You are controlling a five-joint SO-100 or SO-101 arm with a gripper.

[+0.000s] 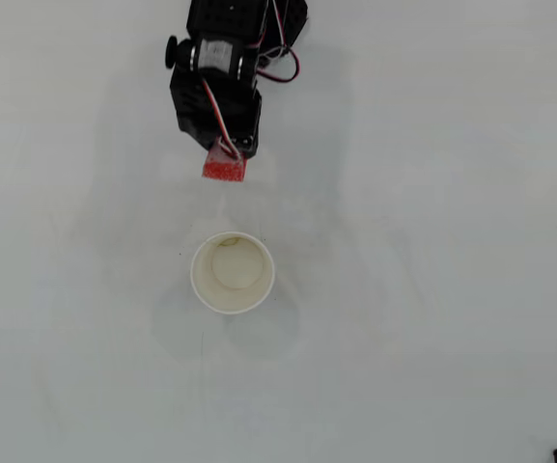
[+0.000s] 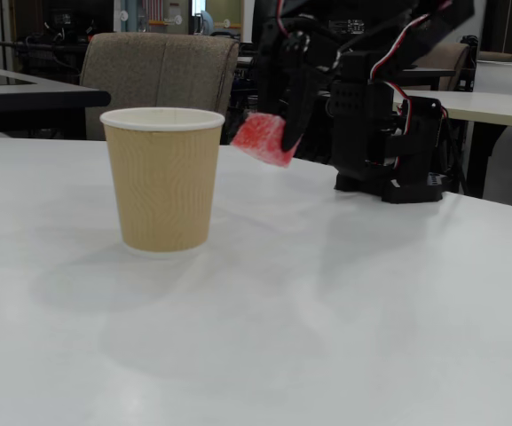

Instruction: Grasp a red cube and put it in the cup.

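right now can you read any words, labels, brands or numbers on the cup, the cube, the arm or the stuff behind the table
None can be read.
cup: plain ribbed wall, no print.
red cube: speckled, no marking.
tool: black housing, no legible label in either view.
background clutter behind the chair: bright patches, too blurred to read.

The black arm is reached out from its base and bent downward at the wrist. The gripper [image 1: 225, 162] [image 2: 278, 142] is pointed down and held up in the air. It is closed tight on the red cube [image 1: 224, 169] [image 2: 263, 139]. Red and white wires are looped along the wrist.
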